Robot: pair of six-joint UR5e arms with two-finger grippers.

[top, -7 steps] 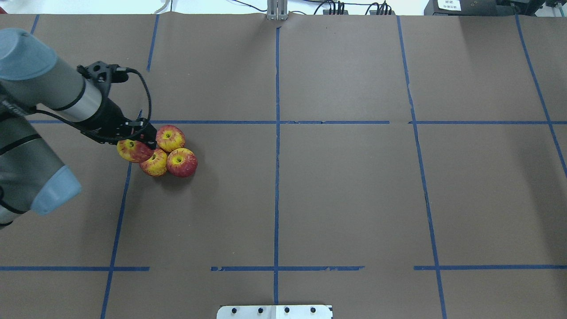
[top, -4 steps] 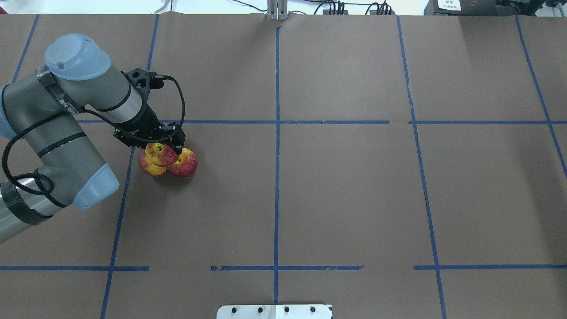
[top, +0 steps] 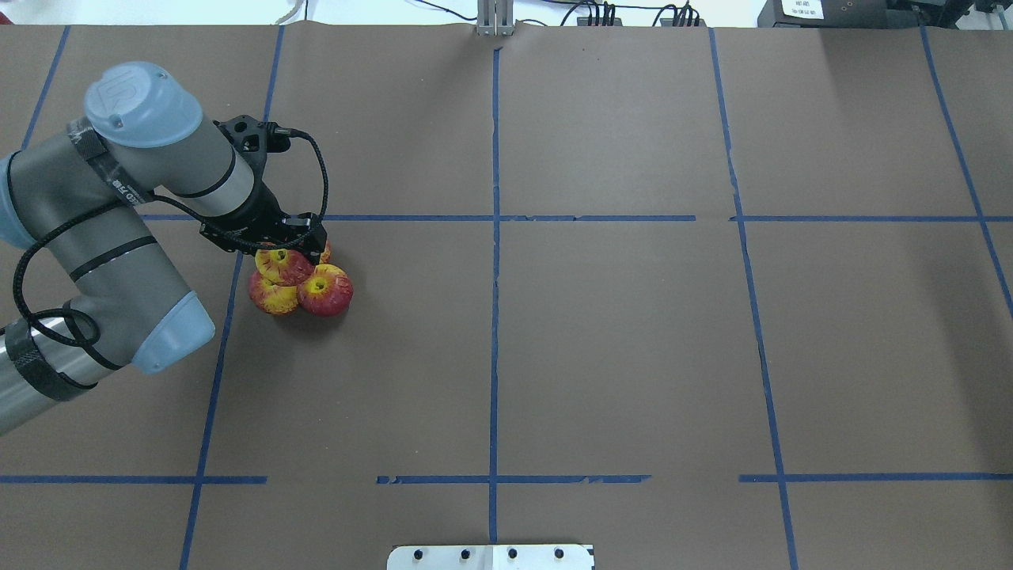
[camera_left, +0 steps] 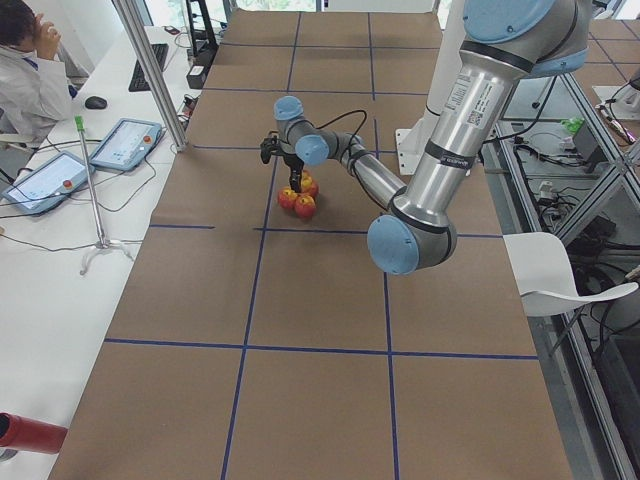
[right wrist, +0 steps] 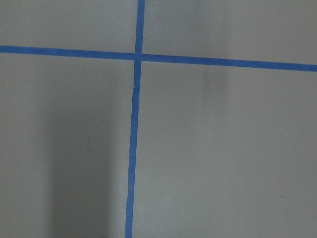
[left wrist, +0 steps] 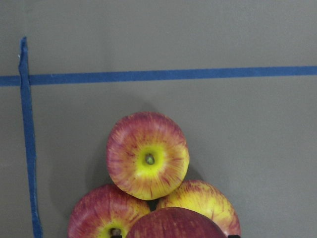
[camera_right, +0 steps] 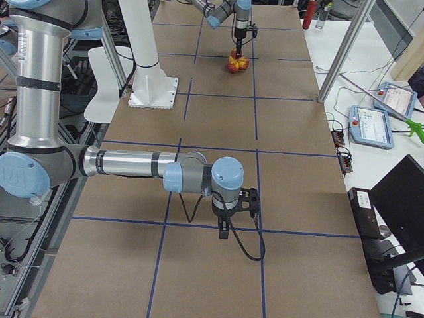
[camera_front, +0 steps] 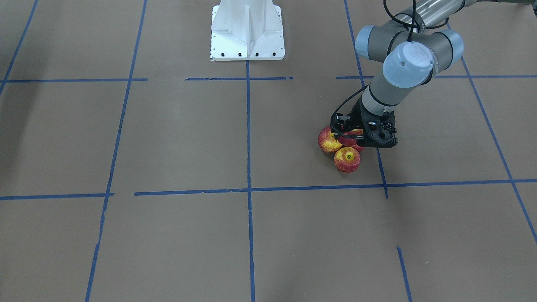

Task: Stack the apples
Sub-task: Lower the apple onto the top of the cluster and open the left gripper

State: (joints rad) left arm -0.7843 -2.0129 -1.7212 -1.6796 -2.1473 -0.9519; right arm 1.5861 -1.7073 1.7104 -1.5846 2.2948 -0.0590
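Three apples sit touching in a cluster on the brown table: one [top: 273, 296], one [top: 326, 290], and one [top: 325, 253] mostly hidden under the gripper. My left gripper [top: 286, 258] is shut on a fourth apple [top: 282, 267] and holds it over the middle of the cluster; I cannot tell if it touches them. In the left wrist view the held dark red apple [left wrist: 176, 224] is at the bottom edge, above the three others [left wrist: 147, 154]. In the front view the gripper [camera_front: 355, 138] covers only part of the cluster [camera_front: 347, 159]. My right gripper [camera_right: 224, 228] shows only in the right side view; I cannot tell its state.
Blue tape lines [top: 495, 237] divide the brown paper table cover. The white robot base plate [camera_front: 247, 29] stands at the robot's edge. The right arm [camera_right: 132, 164] hangs low over the table far from the apples. Operator tablets [camera_left: 125, 145] lie on a side table.
My left gripper has moved the apple a little to the right and down, over the three others. In the last half second it shifted only slightly.
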